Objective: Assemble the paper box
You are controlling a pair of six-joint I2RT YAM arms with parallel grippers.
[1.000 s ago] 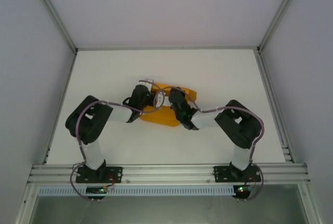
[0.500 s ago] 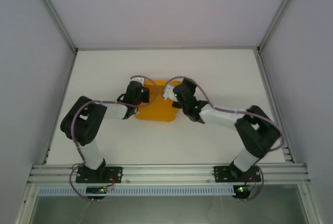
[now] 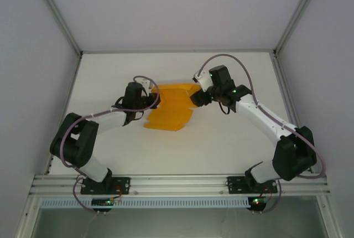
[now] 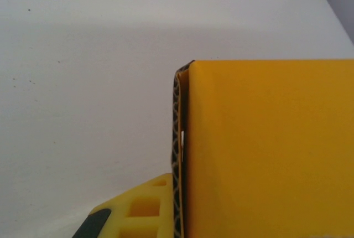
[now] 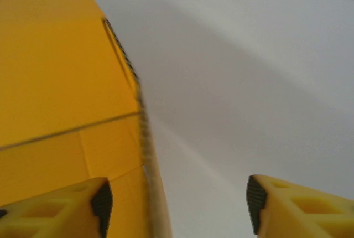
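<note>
Paper box (image 3: pixel 170 110): part-folded sheet, mid-frame between arms. Step, likely: raising side flaps. Left pincer (image 3: pixel 148 103) at its left edge, grip can't tell. Right pincer (image 5: pixel 177 210) spread wide, astride right edge. Next probably: close on the flap, fold inward.

Your right gripper (image 5: pixel 178 205), fingers (image 5: pixel 298 210) spread wide

The paper box (image 5: pixel 61 83) lies against one finger, its ridged cut edge running just inside that fingertip. Your other finger stands well apart, with bare white table (image 5: pixel 249 83) between them.
</note>
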